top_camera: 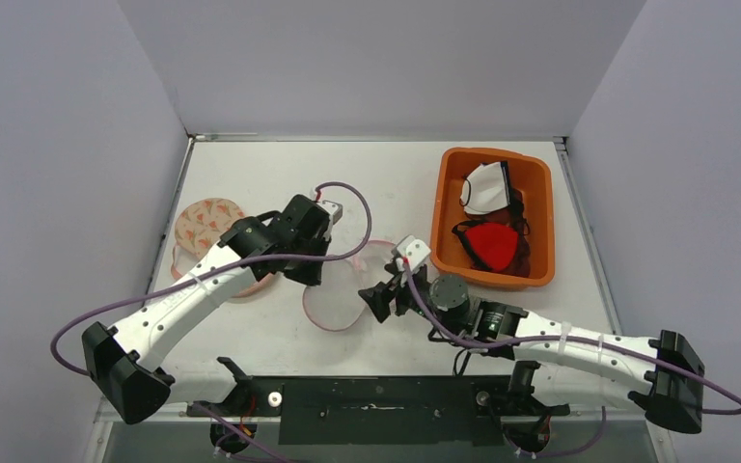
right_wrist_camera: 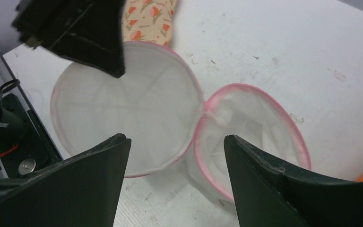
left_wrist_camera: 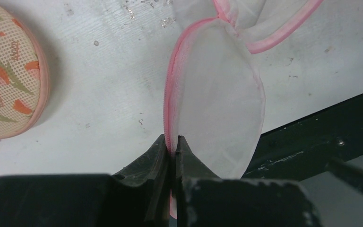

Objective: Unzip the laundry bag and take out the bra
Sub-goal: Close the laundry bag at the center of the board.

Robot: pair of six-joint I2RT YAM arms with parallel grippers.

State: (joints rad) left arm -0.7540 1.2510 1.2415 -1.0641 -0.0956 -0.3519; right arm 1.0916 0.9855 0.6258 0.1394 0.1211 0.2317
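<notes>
Laundry bag (top_camera: 334,307), round, white mesh with pink zip trim: lies unzipped near the middle of the table's near edge. Its two halves are spread like a clamshell and joined at one point on the rim. The wrist views show only white mesh inside both halves.

Table (top_camera: 280,174), white, scuffed.

Entries, left to right:

1. Round padded mesh disc (top_camera: 207,224), peach with an orange tulip print. It lies flat by the left edge, just beside the bag and partly under the left arm.
2. Left gripper (left_wrist_camera: 174,144): clenched on the pink rim of the bag's nearer half, fingers (left_wrist_camera: 153,158) pressed together with the trim between them. That half stands lifted on edge in the left wrist view.
3. Right gripper (right_wrist_camera: 176,139): released, jaws spread wide. It hangs over the join of the two halves and holds nothing; whether it touches the mesh cannot be told.
4. Black mounting plate (top_camera: 376,400): runs along the near edge between the arm bases.
5. Rectangular orange plastic bin (top_camera: 441,222): stands at the right side of the table, toward the far right corner and only a small gap from the bag. Inside it, a white bra with black trim (top_camera: 487,188) lies at the far end. A red bra with black straps (top_camera: 492,246) lies at the near end.
</notes>
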